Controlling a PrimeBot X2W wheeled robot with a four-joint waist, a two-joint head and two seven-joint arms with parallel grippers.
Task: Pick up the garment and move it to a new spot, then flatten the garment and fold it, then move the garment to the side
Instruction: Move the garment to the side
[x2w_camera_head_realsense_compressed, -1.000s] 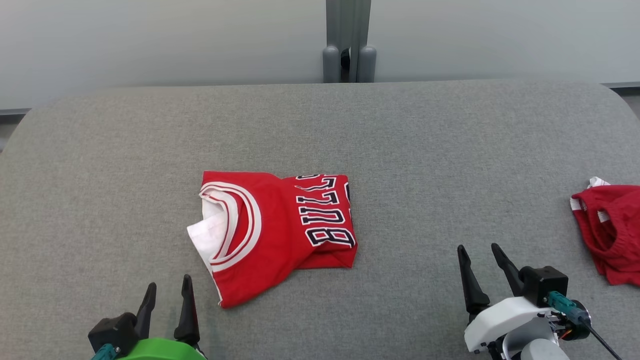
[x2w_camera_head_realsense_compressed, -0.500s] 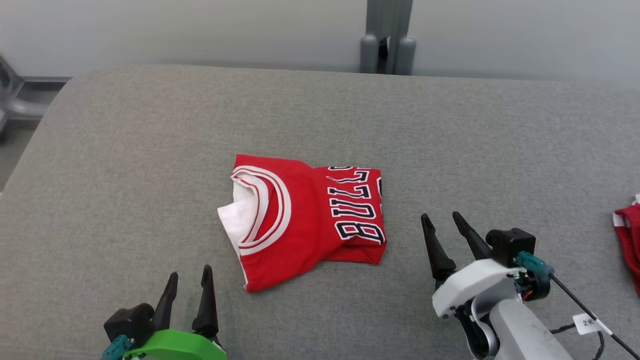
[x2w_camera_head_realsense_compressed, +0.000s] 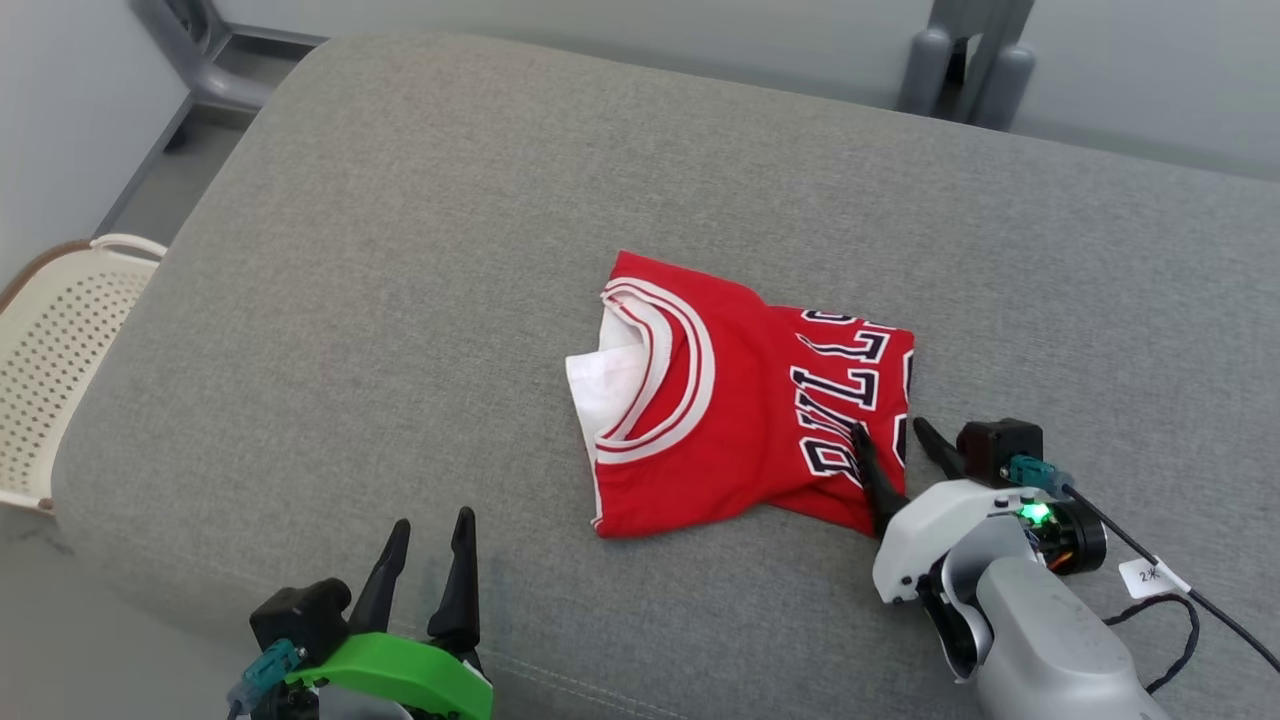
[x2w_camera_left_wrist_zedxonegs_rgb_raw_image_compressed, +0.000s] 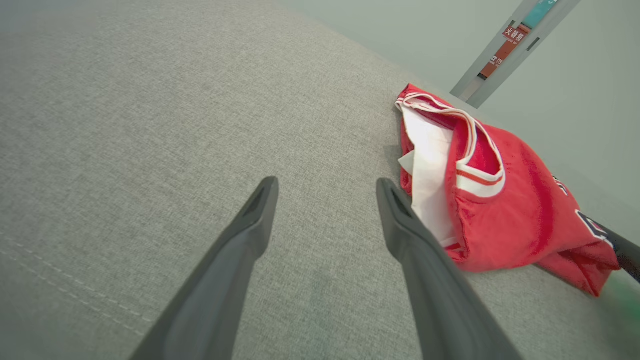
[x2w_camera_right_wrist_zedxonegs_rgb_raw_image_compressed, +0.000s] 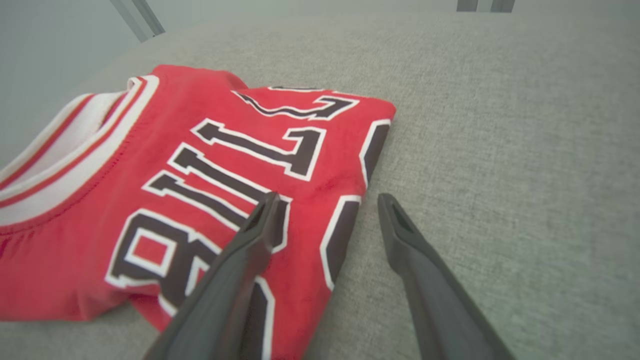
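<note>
Straddling the right edge of the folded jersey (x2w_camera_head_realsense_compressed: 740, 400), the right gripper (x2w_camera_head_realsense_compressed: 887, 428) has its jaws spread and holds nothing. In the right wrist view, one finger lies over the lettering and the other over bare cushion (x2w_camera_head_realsense_compressed: 400, 200) just beside the fold. Whether either finger touches the cloth I cannot tell. The jersey lies near the middle of the cushion, with its neck opening toward the robot's left. It looks folded already, so the step in hand is likely the move to the side. The left gripper (x2w_camera_head_realsense_compressed: 433, 518) is also spread and empty, near the cushion's front edge and apart from the jersey.

To do this well, the right fingers should sink far enough to catch every layer at the edge before closing, not just the top one. A low slide would help keep the fold from opening, as would a matching pinch by the left gripper at the neck side.
</note>
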